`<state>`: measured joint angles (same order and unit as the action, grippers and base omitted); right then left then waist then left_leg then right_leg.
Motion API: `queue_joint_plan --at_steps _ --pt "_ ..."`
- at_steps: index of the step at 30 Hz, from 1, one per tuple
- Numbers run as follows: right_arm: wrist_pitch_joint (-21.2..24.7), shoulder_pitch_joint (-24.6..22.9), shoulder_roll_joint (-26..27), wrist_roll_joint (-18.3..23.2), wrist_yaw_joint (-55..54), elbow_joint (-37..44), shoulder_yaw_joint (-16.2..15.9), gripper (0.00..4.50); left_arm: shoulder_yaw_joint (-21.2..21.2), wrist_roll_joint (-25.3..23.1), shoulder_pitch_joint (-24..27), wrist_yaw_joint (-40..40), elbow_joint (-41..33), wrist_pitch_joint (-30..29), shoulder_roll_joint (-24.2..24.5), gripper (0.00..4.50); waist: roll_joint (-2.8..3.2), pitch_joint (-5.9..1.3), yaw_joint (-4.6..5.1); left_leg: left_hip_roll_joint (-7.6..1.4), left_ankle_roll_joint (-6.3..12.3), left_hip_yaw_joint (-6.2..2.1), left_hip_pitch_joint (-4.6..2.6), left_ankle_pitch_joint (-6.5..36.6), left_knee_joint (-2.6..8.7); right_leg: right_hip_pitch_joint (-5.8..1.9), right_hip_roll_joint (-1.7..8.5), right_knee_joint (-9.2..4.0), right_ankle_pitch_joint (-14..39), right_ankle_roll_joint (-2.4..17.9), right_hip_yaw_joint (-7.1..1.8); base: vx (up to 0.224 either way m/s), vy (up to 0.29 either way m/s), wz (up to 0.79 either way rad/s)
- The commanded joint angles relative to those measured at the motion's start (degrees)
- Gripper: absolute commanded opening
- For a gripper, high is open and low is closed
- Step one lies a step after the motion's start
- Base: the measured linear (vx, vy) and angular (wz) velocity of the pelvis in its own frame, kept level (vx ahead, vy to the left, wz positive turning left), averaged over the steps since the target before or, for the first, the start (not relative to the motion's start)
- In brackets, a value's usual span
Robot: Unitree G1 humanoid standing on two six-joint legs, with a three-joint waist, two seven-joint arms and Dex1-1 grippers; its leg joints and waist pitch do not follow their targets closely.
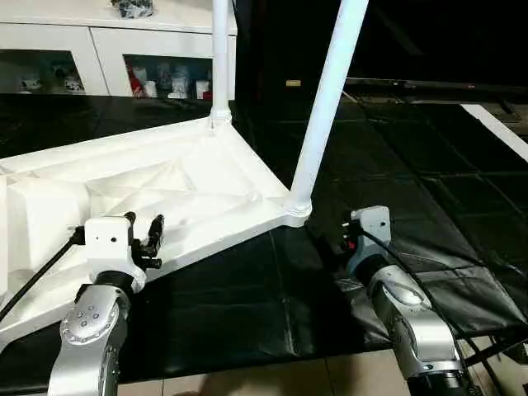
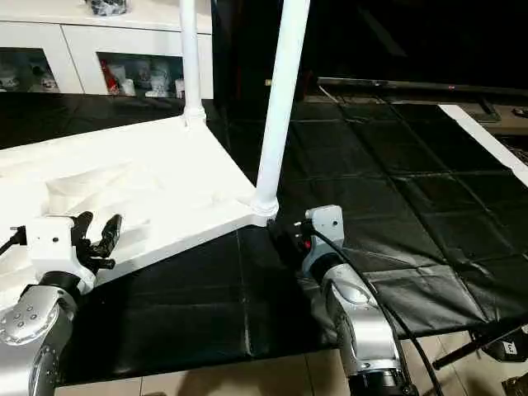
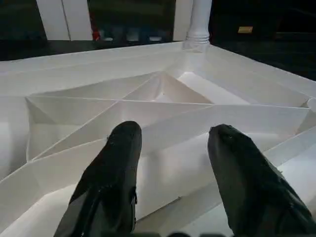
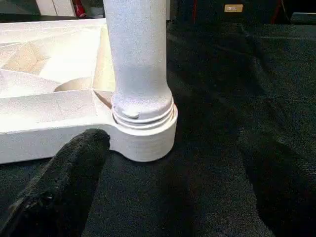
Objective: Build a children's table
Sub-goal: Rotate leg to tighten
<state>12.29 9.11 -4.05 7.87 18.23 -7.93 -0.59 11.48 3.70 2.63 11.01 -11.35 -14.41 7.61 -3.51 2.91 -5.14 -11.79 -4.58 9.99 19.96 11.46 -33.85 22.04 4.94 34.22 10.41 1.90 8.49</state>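
The white table top [image 1: 165, 186] lies upside down on the black mat, ribbed underside up. Two white legs stand in its corner sockets, one at the far corner [image 1: 220, 58] and one at the near right corner [image 1: 326, 107]. My left gripper [image 1: 147, 238] hovers open over the top's near edge, its black fingers [image 3: 111, 182] spread above the ribs [image 3: 148, 106]. My right gripper [image 2: 285, 235] is open, low over the mat just in front of the near leg's base [image 4: 143, 133]. One finger [image 4: 64, 182] is close to the corner socket, and nothing is held.
A black mat [image 1: 412, 165] covers the work surface, and its front edge meets tiled floor [image 1: 272, 375]. A white glass-door cabinet [image 1: 99, 49] stands behind. A white strip [image 1: 495, 128] lies at the far right. A cable [image 2: 388, 305] runs along my right forearm.
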Motion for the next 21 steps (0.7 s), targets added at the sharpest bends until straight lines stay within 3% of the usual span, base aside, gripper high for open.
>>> queue_joint_plan --at_steps 1,21 --pt "0.48 0.65 -0.54 0.31 0.18 0.39 -0.10 4.50 -0.18 0.20 -0.04 0.13 0.18 0.52 0.02 2.47 0.85 -3.17 -0.09 -2.33 0.13 -0.95 -0.07 11.49 4.36 -2.62 4.16 -4.27 13.14 3.71 -4.57 0.000 0.000 0.00" --pt "0.48 0.65 -0.54 0.31 0.18 0.39 -0.10 4.50 -0.18 0.20 -0.04 0.13 0.18 0.52 0.02 2.47 0.88 -3.17 -0.10 -2.35 0.04 -0.99 -0.09 11.80 4.40 -2.59 4.16 -4.34 13.61 3.52 -4.55 0.000 0.000 0.00"
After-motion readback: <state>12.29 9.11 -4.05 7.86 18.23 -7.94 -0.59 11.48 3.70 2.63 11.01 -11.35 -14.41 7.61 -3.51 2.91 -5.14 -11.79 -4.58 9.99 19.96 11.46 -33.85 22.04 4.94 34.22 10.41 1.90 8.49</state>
